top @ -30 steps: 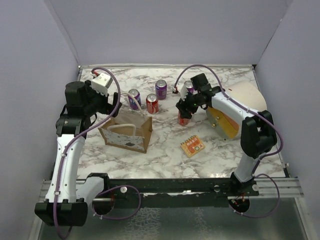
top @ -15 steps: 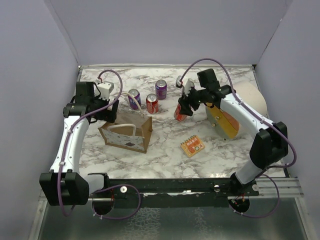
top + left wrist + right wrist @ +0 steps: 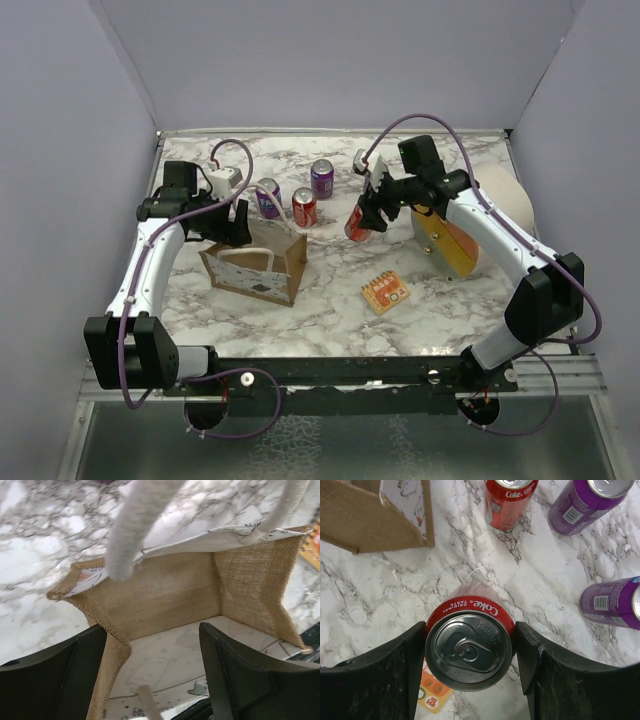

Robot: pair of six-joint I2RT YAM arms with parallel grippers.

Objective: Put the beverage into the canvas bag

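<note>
The canvas bag (image 3: 262, 268) stands open at the table's left centre, tan with white rope handles. In the left wrist view I look into it (image 3: 165, 595). My left gripper (image 3: 236, 224) is open over the bag's left side rim. One finger is outside the burlap side wall and the other is over the inside. My right gripper (image 3: 362, 216) is shut on a red Coke can (image 3: 355, 226) and holds it tilted above the table, right of the bag. In the right wrist view the can's top (image 3: 469, 650) sits between both fingers (image 3: 390, 680).
A red can (image 3: 304, 207) and two purple cans (image 3: 322, 178) (image 3: 267, 197) stand behind the bag. A third purple can (image 3: 615, 602) shows in the right wrist view. An orange snack packet (image 3: 385, 292) lies front centre. A pale disc (image 3: 500, 190) with a yellow-orange face lies at the right.
My left gripper has moved down over the bag's left side rim. My right gripper has lifted the red can off the table and carried it slightly left.
</note>
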